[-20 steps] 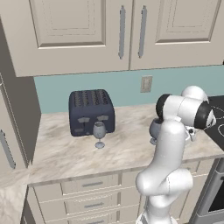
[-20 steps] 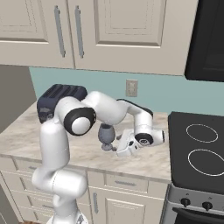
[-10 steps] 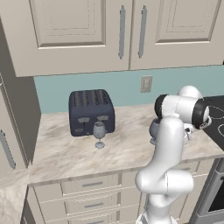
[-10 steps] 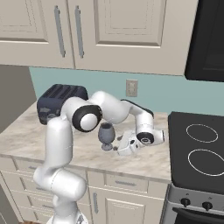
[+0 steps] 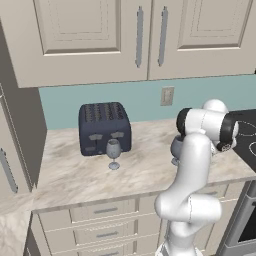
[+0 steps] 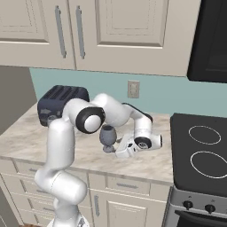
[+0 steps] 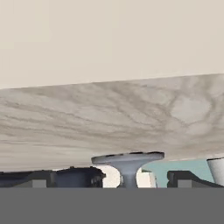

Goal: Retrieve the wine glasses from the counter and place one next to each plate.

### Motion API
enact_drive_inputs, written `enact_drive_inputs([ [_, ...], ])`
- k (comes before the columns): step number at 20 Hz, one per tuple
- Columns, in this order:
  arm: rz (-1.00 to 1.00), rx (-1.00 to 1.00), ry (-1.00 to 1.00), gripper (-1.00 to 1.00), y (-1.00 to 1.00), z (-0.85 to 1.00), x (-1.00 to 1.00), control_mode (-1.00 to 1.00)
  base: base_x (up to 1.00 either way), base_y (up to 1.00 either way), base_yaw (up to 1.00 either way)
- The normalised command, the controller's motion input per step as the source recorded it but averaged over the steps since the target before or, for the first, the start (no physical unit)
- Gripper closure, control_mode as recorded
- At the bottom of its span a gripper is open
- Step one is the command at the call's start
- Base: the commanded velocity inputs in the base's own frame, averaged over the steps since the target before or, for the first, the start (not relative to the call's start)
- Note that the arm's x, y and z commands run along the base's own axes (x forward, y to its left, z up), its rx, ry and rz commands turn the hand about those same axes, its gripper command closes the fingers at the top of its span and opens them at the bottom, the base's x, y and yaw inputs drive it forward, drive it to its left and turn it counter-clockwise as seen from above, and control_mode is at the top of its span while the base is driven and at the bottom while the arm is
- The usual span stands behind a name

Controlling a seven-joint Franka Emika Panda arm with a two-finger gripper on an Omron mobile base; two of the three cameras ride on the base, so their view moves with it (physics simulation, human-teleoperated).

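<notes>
Marbled beige stone bench carries both smoky grey-blue glasses, you see. One wine glass stands upright just in front of the dark navy ribbed toaster, rounded bowl, short stem, round foot. Second wine glass stands upright around the bench's middle, well left of the black glass cooktop. Your gripper lies low and sideways just beside that glass, fingers spread wide, nothing held. Hand view is rolled over: the round foot and stem sit between the dark fingers, not touching them as far as you can tell. Cream panelled cabinets with grey bar handles hang above, teal wall behind.
</notes>
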Motion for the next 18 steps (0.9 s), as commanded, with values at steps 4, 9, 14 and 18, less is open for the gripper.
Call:
enact_drive_inputs([
  [4,-0.12,0.00,0.01,-1.00,0.16,-0.13,0.05,-1.00,0.00,0.00,0.00],
  [9,-0.10,0.00,0.03,-1.00,0.28,-0.12,0.01,-1.00,0.00,0.00,0.00],
  [14,-0.09,0.00,0.04,-1.00,0.35,0.00,0.01,-1.00,0.00,0.00,0.00],
  [18,-0.04,0.00,0.00,-1.00,0.13,0.00,0.00,-1.00,0.00,0.00,0.00],
])
